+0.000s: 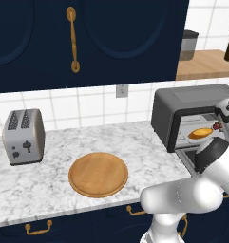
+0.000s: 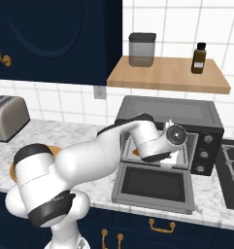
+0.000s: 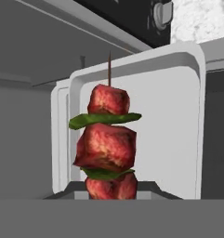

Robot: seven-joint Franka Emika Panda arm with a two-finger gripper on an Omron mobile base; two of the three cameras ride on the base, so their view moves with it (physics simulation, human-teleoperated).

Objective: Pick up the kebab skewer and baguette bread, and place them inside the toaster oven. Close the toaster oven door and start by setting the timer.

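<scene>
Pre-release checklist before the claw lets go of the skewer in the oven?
1. Toaster oven door dropped fully open: ok.
2. Kebab skewer gripped in the claw: ok, chunks sit right at the tips in the hand view.
3. Skewer over the tray inside the toaster oven: ok, the light tray lies straight behind it.
4. Baguette bread already inside: ok.
5. Skewer clear of the baguette bread: cannot tell.
6. Skewer resting on the tray: cannot tell.
</scene>
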